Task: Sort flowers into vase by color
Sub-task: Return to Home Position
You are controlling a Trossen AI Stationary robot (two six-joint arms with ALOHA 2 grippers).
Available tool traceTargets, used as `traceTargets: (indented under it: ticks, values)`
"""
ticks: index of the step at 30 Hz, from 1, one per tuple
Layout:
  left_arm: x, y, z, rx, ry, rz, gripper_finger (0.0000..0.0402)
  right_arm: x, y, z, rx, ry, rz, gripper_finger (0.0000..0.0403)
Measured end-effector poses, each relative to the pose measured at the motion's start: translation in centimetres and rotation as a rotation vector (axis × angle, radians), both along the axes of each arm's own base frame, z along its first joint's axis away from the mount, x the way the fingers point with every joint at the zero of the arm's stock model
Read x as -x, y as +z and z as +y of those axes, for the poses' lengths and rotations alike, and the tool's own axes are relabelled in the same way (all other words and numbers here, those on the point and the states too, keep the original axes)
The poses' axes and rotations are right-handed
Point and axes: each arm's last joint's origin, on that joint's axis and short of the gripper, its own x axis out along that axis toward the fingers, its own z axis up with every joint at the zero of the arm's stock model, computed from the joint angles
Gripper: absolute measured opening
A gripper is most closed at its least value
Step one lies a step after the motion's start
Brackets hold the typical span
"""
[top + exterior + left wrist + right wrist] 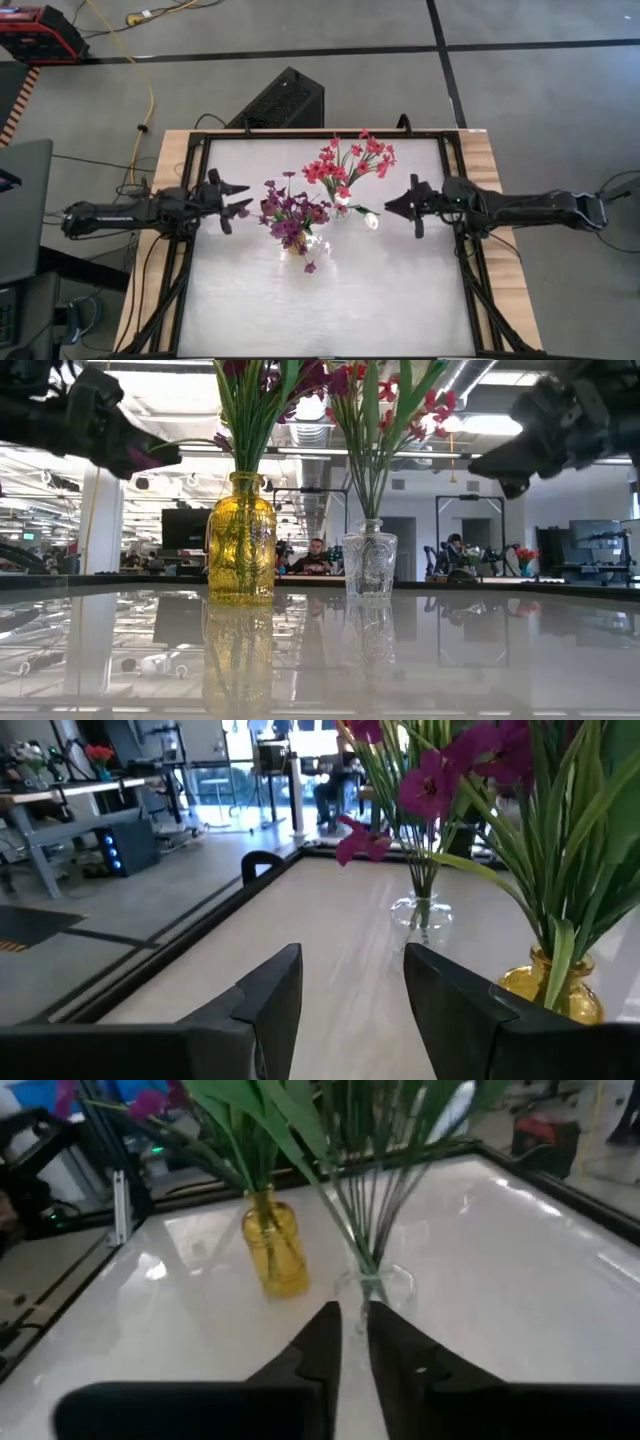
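Observation:
Purple-magenta flowers (290, 212) stand with their stems in a yellow glass vase (241, 540) near the table's middle. Red-pink flowers (350, 160) stand in a clear glass vase (370, 560) just right of it. A white bud (372, 220) shows beside the clear vase. My left gripper (235, 200) hovers open and level to the left of the yellow vase, with nothing between its fingers (270, 1005). My right gripper (393, 207) hovers to the right of the clear vase, pointing at it. Its fingers (325, 1342) are almost together and hold nothing.
A black frame (455, 190) runs round the white tabletop. Bare tabletop (330, 310) lies on the near side of the vases. Beyond the far edge is a room with desks, screens and seated people (316, 558).

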Motion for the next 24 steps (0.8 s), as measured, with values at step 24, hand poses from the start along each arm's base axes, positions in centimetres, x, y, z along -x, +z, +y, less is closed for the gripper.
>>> traceTargets:
  ticks: [24]
  values:
    - [1.1, -1.5, -0.7, 0.267, -0.215, -0.104, 0.0167, 2.3, -2.8, -0.8, -0.076, -0.074, -0.03, 0.0017]
